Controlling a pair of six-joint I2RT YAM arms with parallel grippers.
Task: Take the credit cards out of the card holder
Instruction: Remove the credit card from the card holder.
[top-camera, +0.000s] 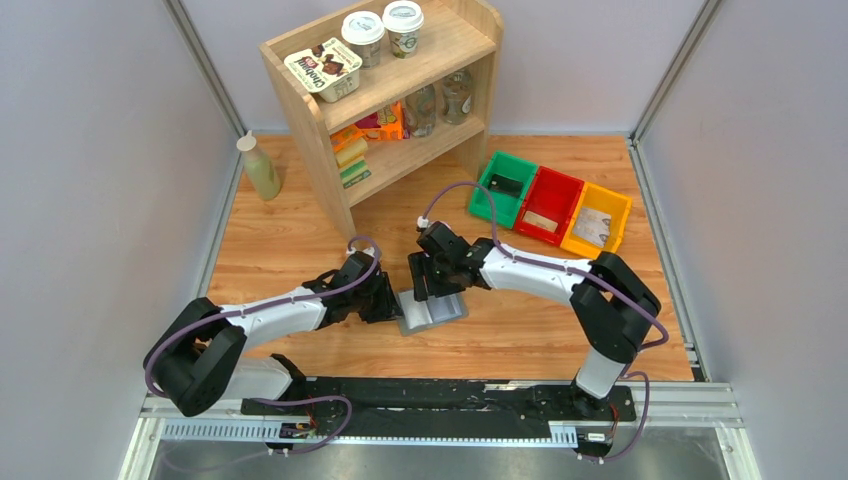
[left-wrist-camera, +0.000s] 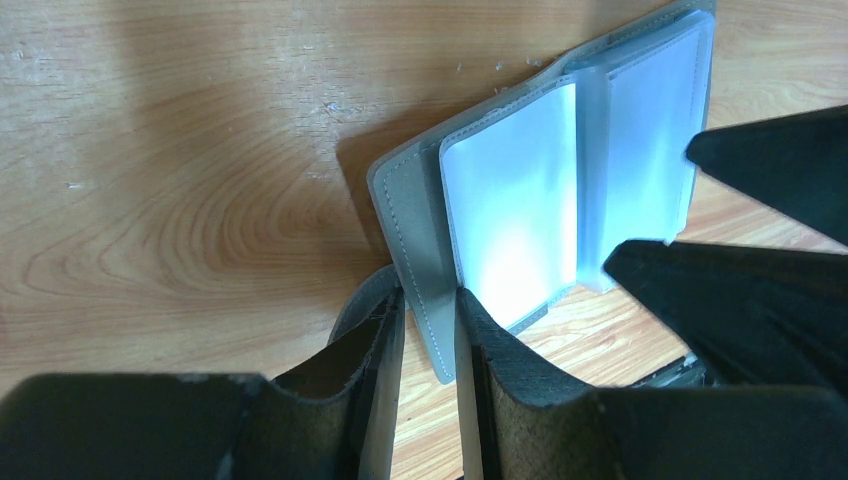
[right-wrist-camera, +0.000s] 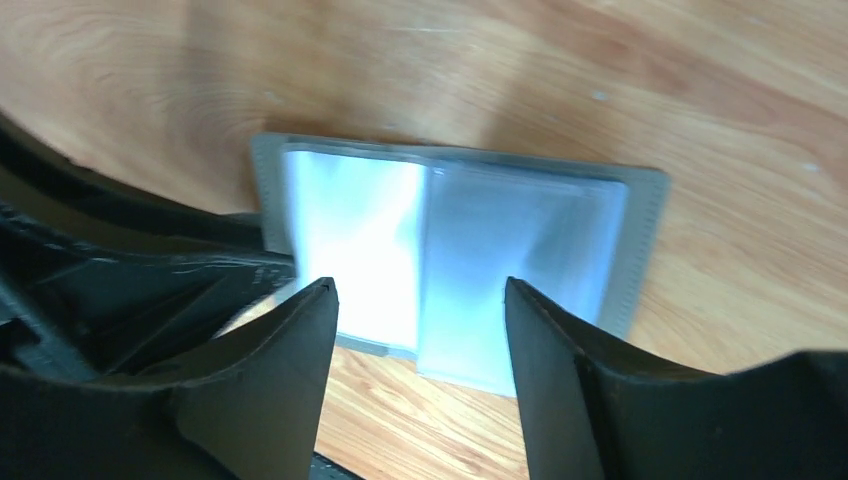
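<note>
Card holder (top-camera: 435, 311) lying open, left gripper (left-wrist-camera: 430, 305) part open at its cover edge, right gripper (right-wrist-camera: 418, 288) spread wide over its pockets

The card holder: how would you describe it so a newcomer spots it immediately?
On the wooden table, look in front of the shelf unit, to where the two arms meet. The card holder is spread open like a book, one edge at the left claw, under the open right claw. It is flat and grey with pale pockets, unlike the coloured bins.
</note>
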